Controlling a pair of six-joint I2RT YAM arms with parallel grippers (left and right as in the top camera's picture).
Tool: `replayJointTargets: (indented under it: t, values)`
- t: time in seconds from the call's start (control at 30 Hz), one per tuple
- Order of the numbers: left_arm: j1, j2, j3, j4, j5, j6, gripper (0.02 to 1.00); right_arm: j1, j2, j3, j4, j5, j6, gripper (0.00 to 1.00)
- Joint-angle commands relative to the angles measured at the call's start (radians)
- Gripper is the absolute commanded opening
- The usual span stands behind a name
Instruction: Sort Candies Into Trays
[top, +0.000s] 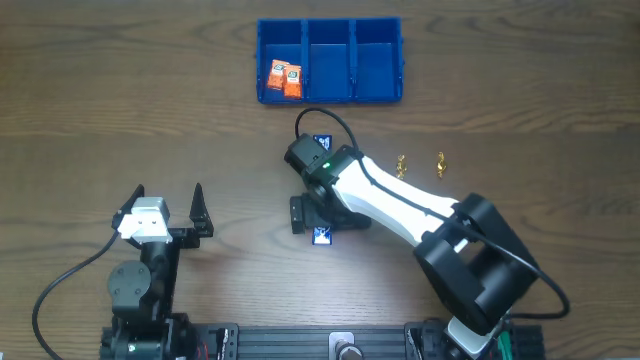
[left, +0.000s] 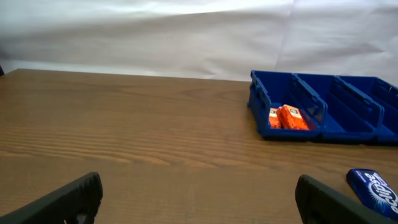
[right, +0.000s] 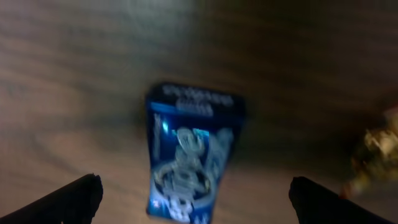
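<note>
Top view: a blue tray (top: 330, 99) with three compartments sits at the upper centre of the wooden table (top: 110, 90), and two orange candies (top: 283, 78) lie in its left compartment. The right gripper (top: 322, 215) is at mid-frame, its arm reaching in from the lower right. Its fingers are spread, and a blue candy (top: 322, 236) lies on the table just below it. A second blue candy (top: 322, 142) shows just above the wrist, partly covered. Two gold candies (top: 402, 166) lie right of centre, close together. The left gripper (top: 168, 192) is at lower left, fingers spread and gripping nothing, well apart from every candy. Left wrist view: the fingers (left: 68, 199) stand wide apart over bare table. The tray lies ahead, with the orange candies in its end compartment, and one blue candy lies nearer. Right wrist view: the fingers (right: 59, 202) are wide apart. The blue candy lies flat on the table between them, untouched, with a blurred gold candy near it.
</note>
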Motion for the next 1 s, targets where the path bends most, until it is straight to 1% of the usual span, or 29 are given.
replayJointTargets:
  t: [0.03, 0.13, 0.57, 0.6, 0.67, 0.77, 0.8, 0.87, 0.93, 1.0]
  values:
    - [0.003, -0.006, -0.015, -0.043, 0.008, 0.003, 0.998, 0.014, 0.014, 0.018, 0.025, 0.071, 0.042, 0.998]
    - [0.003, -0.006, -0.015, -0.043, 0.009, 0.003, 0.998, 0.021, 0.014, 0.018, 0.024, 0.103, 0.051, 0.998]
    - [0.003, -0.006, -0.015, -0.043, 0.008, 0.003, 0.998, 0.036, 0.058, 0.018, 0.061, 0.113, 0.055, 1.000]
    - [0.003, -0.006, -0.015, -0.043, 0.009, 0.003, 0.998, 0.036, 0.058, 0.018, 0.061, 0.113, 0.055, 0.996]
    - [0.003, -0.006, -0.015, -0.043, 0.008, 0.003, 0.998, 0.036, 0.058, 0.018, 0.061, 0.113, 0.072, 0.947]
    - [0.003, -0.006, -0.015, -0.043, 0.008, 0.003, 0.996, 0.036, 0.061, 0.018, 0.061, 0.113, 0.074, 0.908]
    - [0.003, -0.006, -0.015, -0.043, 0.008, 0.003, 0.998, 0.036, 0.063, 0.018, 0.061, 0.113, 0.074, 0.831]
    - [0.003, -0.006, -0.015, -0.043, 0.009, 0.003, 0.998, 0.036, 0.063, 0.018, 0.061, 0.113, 0.074, 0.722]
    - [0.003, -0.006, -0.015, -0.043, 0.008, 0.003, 0.996, 0.036, 0.063, 0.018, 0.061, 0.113, 0.074, 0.570]
    - [0.003, -0.006, -0.015, -0.043, 0.009, 0.003, 0.998, 0.036, 0.063, 0.018, 0.061, 0.113, 0.074, 0.463]
